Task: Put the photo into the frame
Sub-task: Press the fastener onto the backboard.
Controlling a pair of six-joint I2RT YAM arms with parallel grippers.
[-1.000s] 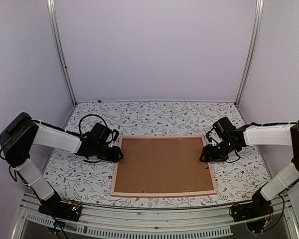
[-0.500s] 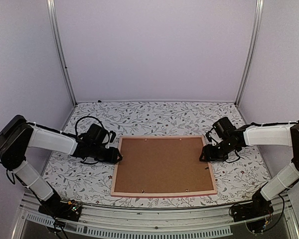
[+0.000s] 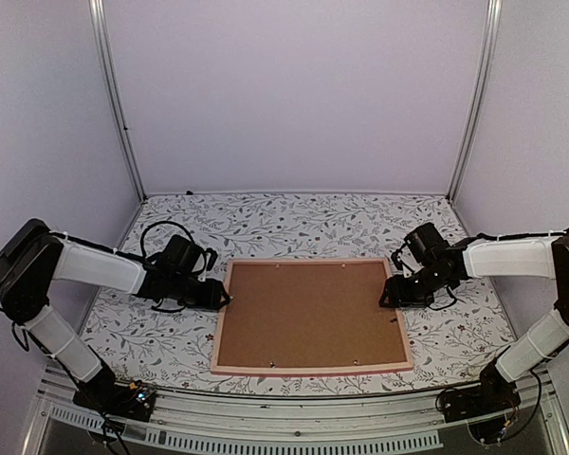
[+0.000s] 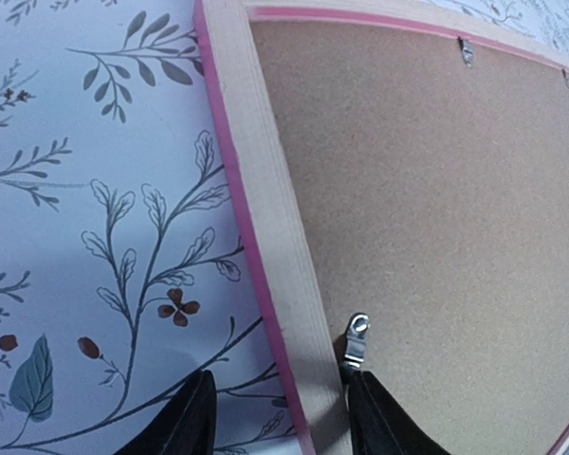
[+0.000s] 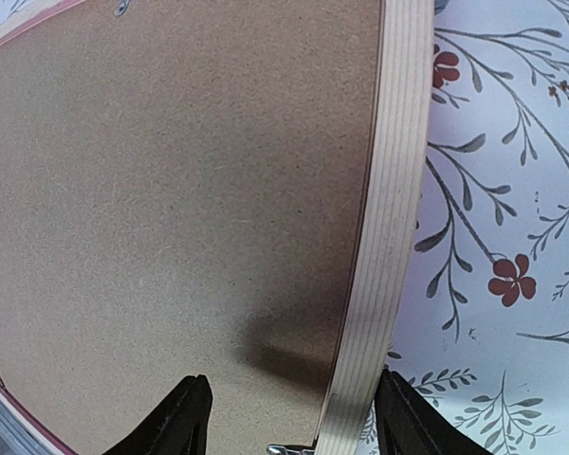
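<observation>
- You have the frame (image 3: 313, 368) lying flat, back side up, mid-worktop between both arms; large rectangle with thin rails.
- Rails are pale ribbed wood with a pink outer edge.
- A brown backing board (image 3: 308, 313) with a grainy, cork-like fibre surface fills the frame.
- Small metal tab (image 4: 356, 339) sits on the board just beside the left rail; more tabs along the far edge.
- The photo can't be seen in any view.
- Your left claw (image 3: 218, 299) is released, fingers spread astride the left rail, low over it.
- Your right claw (image 3: 391, 296) is released, fingers wide astride the right rail; dark shadow on the board beneath it.
- Worktop (image 3: 294, 223) is a pale cloth printed with grey leaf sprigs and small red flowers.
</observation>
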